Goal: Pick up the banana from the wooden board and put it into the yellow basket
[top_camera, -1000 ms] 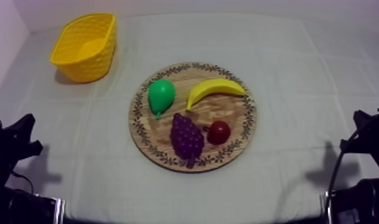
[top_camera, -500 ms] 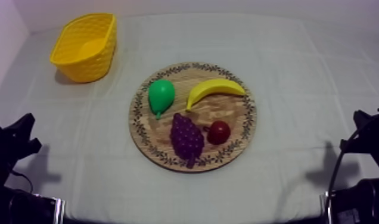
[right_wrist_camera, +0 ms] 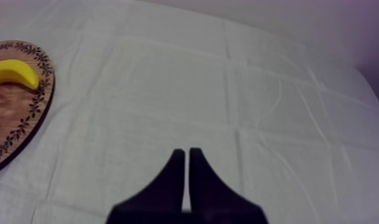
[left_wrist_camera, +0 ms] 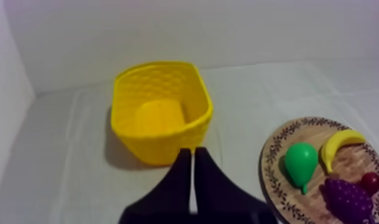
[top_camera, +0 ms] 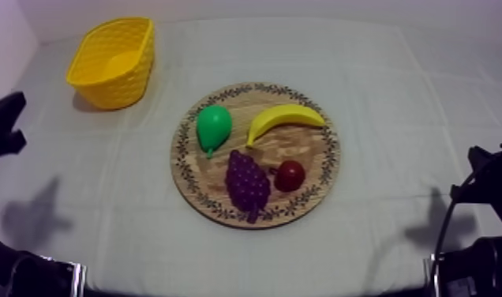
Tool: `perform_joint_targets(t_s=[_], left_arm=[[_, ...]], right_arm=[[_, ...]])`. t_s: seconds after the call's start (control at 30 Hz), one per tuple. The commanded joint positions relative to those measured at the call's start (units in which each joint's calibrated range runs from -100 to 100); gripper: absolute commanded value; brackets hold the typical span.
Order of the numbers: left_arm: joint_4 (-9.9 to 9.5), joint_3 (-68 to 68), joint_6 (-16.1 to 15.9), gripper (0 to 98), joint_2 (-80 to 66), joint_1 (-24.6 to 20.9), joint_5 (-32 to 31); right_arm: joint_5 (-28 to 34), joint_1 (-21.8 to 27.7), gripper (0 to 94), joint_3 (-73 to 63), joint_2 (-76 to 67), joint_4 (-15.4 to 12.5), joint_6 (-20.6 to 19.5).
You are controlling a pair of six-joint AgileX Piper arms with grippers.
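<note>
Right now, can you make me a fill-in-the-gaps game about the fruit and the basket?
1. The board holds ___ fruits.
2. The basket and the banana are both the colour ___.
3. The grapes are the colour ___.
4. The left gripper and the right gripper are both ___, with nothing between their fingers.

Missing words: four; yellow; purple; shut.

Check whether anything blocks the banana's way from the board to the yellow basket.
Nothing tall does. The pear lies on the board beside the banana, toward the yellow basket; a lifted carry should likely clear it. Beyond the board lies bare cloth.
</note>
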Motion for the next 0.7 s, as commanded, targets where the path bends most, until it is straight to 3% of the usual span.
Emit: perform_joint_targets(t_s=[0.0, 0.23, 0.5, 0.67], left_arm=[[1.75, -12.0, -4.6, 0.2, 9.1, 1.3, 1.6], [-3.75, -25.8, -2.4, 0.2, 23.3, 11.5, 1.7], [-4.97, -38.4, -3.7, 0.2, 37.4, 18.0, 3.2], [-8.12, -44.0, -1.9, 0.2, 45.3, 22.4, 4.2]], right_arm=[[0.0, 0.0, 0.4, 0.1, 0.0, 0.0, 0.0], [0.0, 0.0, 0.4, 0.1, 0.0, 0.0, 0.0], [0.0, 0.0, 0.4, 0.1, 0.0, 0.0, 0.0], [0.0, 0.0, 0.4, 0.1, 0.0, 0.0, 0.0]])
